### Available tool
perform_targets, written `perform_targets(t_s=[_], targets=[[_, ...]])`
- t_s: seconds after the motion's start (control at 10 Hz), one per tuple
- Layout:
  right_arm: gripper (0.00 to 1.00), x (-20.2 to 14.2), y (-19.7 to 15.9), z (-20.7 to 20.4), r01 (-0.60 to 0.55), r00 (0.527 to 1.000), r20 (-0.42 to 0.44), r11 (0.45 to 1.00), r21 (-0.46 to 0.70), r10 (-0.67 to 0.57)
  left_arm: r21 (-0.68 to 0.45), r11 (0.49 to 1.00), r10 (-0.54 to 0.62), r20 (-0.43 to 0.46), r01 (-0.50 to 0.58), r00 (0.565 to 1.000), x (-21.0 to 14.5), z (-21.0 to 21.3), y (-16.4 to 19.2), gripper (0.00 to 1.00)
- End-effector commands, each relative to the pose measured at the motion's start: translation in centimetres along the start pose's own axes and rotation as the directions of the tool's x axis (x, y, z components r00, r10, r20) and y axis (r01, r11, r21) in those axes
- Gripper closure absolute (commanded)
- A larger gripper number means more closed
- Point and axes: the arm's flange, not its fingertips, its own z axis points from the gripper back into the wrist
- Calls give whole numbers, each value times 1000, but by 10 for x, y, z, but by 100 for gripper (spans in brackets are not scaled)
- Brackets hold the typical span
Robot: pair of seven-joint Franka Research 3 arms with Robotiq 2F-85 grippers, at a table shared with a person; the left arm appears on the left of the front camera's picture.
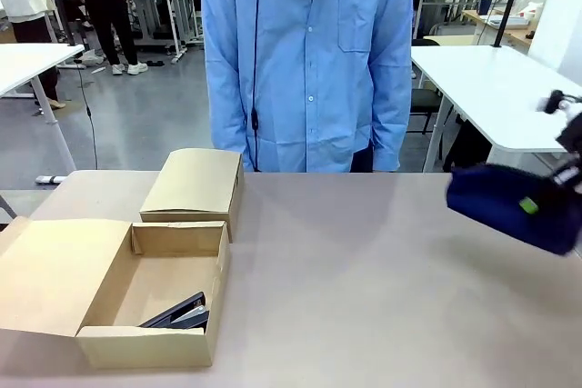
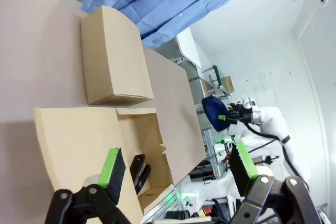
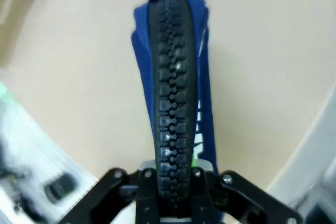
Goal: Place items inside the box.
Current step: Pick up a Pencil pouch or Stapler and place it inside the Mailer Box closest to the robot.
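My right gripper hangs above the table's right edge, shut on the navy blue zip pouch. In the right wrist view the pouch stands edge-on with its black zipper facing the camera, pinched at the base by the gripper. The open cardboard box sits at the front left with a black stapler lying in its near corner. My left gripper is held open off to the left of that box, nothing between its green pads; the stapler shows beyond.
A closed cardboard box stands just behind the open one, whose flap is folded out to the left. A person in a blue shirt stands at the far edge. The bare tabletop lies between box and pouch.
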Motion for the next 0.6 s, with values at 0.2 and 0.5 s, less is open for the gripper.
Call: perform_targets(t_s=[0.2,0.5], targets=[[100,0,0,0,0,1000,0,1000,0,0,-23,1000,-16,18,17,1000,-3,-2,0,0],[93,-10,20,28,424,896,-140,905,-19,-422,-23,1000,-16,18,17,1000,-3,-2,0,0]])
